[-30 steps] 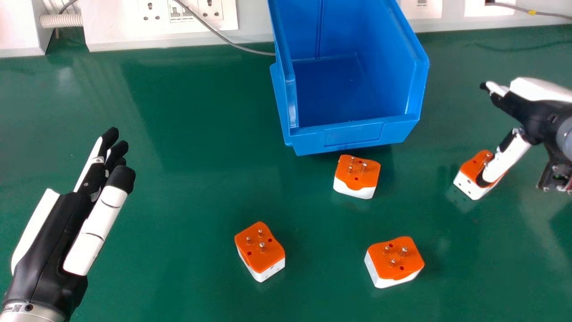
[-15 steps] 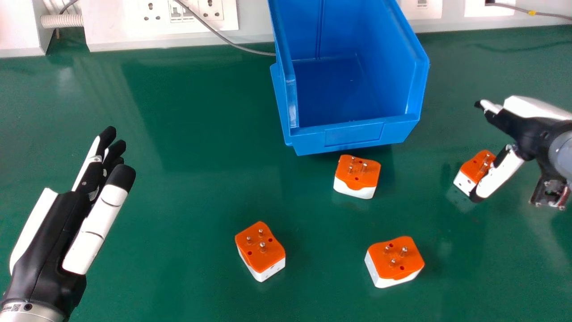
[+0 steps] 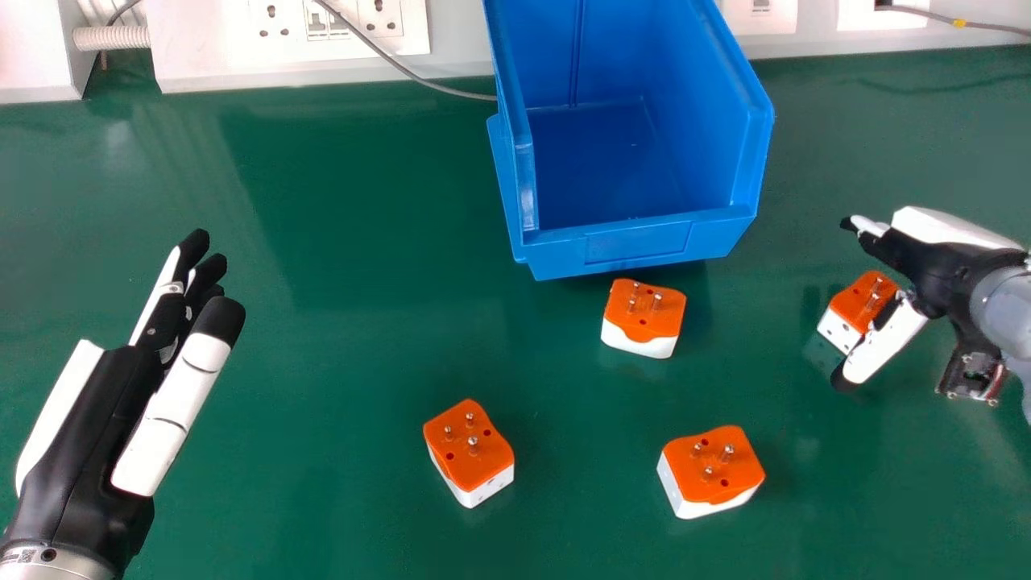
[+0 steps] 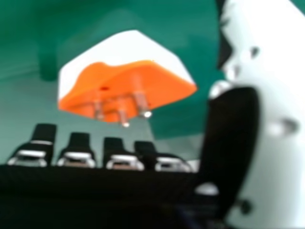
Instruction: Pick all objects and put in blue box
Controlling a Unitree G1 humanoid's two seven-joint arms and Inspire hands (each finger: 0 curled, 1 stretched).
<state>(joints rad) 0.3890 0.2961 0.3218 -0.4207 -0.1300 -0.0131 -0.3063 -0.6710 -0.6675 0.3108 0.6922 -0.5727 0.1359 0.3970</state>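
In the head view my right hand (image 3: 938,262) is at the right, open, its thumb in front of an orange and white plug adapter (image 3: 860,302) and its fingers beyond it. The right hand view shows that adapter (image 4: 128,81) between the thumb and fingertips of my right hand (image 4: 228,148), not gripped. More adapters stand pins up: one (image 3: 643,316) just in front of the blue box (image 3: 640,242), one (image 3: 469,451) at front centre and one (image 3: 710,470) to its right. My left hand (image 3: 97,435) is open at the left, holding nothing.
The blue box stands at the back centre of the green table (image 3: 322,362), its low front side facing me. Behind it runs a white panel with sockets (image 3: 346,32). A grey cable (image 3: 403,71) droops from there to the box's left side.
My right hand has come toward the front and slightly left, and its thumb has slid from over the right adapter to its near side. My left hand has barely shifted.
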